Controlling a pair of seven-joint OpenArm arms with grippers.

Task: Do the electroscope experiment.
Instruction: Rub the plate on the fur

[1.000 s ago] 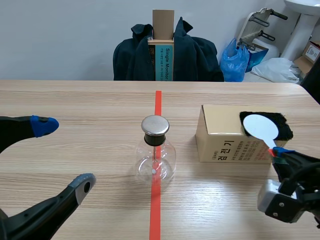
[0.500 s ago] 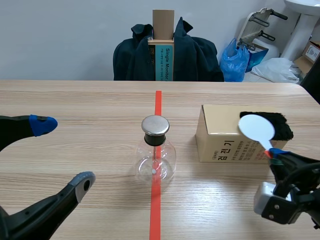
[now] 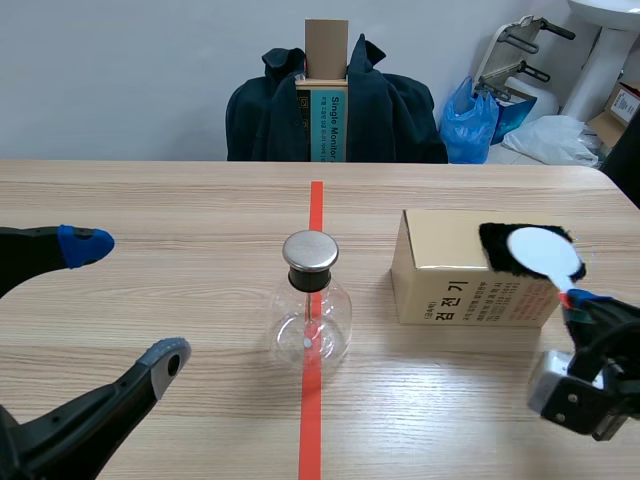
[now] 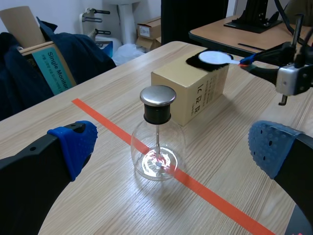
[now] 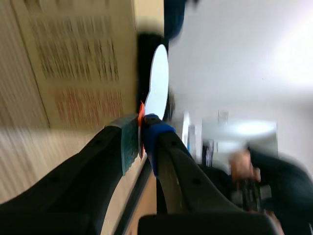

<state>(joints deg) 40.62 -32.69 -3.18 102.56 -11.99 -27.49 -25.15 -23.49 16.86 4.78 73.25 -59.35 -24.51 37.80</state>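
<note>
A glass electroscope flask (image 3: 310, 318) with a metal cap (image 3: 310, 251) stands on the orange-red tape line at the table's middle. To its right a cardboard box (image 3: 450, 272) carries a black fur cloth (image 3: 500, 246) on its right end. My right gripper (image 3: 580, 299) is shut on the red handle of a white disc paddle (image 3: 545, 253), which lies over the cloth. The right wrist view shows the paddle (image 5: 157, 81) edge-on between the fingers of that gripper (image 5: 142, 134). My left gripper (image 3: 125, 303) stands open left of the flask (image 4: 157, 149), holding nothing.
Behind the far table edge a chair draped in a dark jacket (image 3: 390, 110) holds an upright carton (image 3: 326, 90). A blue bag (image 3: 470, 122) and white fixtures sit at the back right. Bare wood lies between my left gripper and the flask.
The right gripper slid the white disc slightly left, then back right across the black cloth. The left arm has barely shifted.
</note>
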